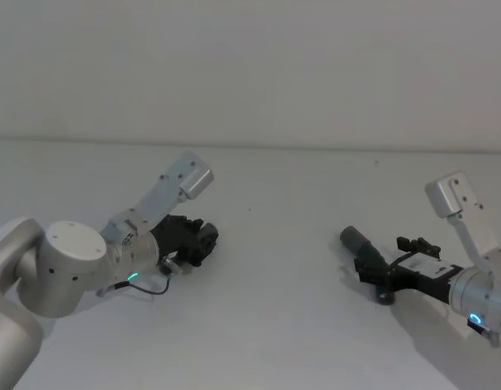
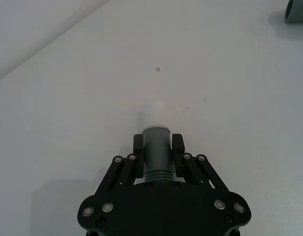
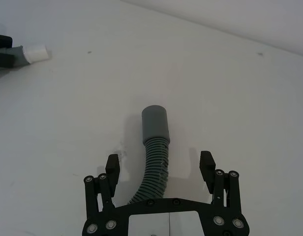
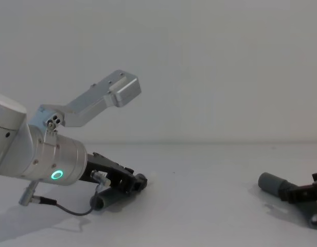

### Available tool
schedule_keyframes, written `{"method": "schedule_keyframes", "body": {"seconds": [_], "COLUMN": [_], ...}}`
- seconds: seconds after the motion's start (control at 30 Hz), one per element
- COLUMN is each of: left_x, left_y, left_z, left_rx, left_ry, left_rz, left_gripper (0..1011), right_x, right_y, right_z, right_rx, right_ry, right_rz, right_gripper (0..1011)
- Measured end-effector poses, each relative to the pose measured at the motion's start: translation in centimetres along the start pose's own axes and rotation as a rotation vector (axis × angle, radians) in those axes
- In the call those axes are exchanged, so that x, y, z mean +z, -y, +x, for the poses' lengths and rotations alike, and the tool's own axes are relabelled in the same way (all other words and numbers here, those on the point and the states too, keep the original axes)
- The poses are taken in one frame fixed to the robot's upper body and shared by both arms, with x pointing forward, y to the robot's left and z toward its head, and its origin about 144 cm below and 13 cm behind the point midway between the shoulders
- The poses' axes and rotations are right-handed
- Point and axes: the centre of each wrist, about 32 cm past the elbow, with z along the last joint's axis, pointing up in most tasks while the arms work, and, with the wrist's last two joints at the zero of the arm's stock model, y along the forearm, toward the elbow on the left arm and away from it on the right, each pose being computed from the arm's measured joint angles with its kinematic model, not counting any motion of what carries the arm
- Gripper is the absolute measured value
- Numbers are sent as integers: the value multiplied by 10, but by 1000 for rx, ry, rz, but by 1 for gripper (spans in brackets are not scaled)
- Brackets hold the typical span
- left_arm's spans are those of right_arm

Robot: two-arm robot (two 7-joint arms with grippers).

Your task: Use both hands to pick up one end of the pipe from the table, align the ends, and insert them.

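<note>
Two hose pieces, well apart, unjoined. Shorter piece [image 2: 156, 162], bench [image 1: 283, 325] 9 o'clock: my left pincer [image 2: 158, 143] clamps its cuff [image 2: 156, 140]. Longer piece [image 3: 154, 172], 3 o'clock, lies flat; my right pincer [image 3: 159, 161] straddles it, fingers apart. Lifting, aligning and inserting remain, I judge.

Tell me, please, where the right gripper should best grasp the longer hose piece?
Probably the ribbed section just behind the smooth cuff, from its tail end, a finger each side, as the open right gripper straddles it; that leaves the cuff free for the shorter piece's white tip.
</note>
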Motion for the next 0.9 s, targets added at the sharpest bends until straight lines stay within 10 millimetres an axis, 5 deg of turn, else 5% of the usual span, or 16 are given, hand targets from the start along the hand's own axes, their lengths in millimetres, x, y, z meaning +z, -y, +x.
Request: {"method": "schedule_keyframes", "body": {"seconds": [0.9], "left_x": [0], "left_y": [0], "left_z": [0], "left_rx": [0], "left_ry": [0], "left_rz": [0], "left_gripper": [330], "right_x": [6], "right_y": [-3], "right_z": [-2], "right_rx": [26], "right_ry": [-20], "right_rz": [-53], "right_gripper": [1001]}}
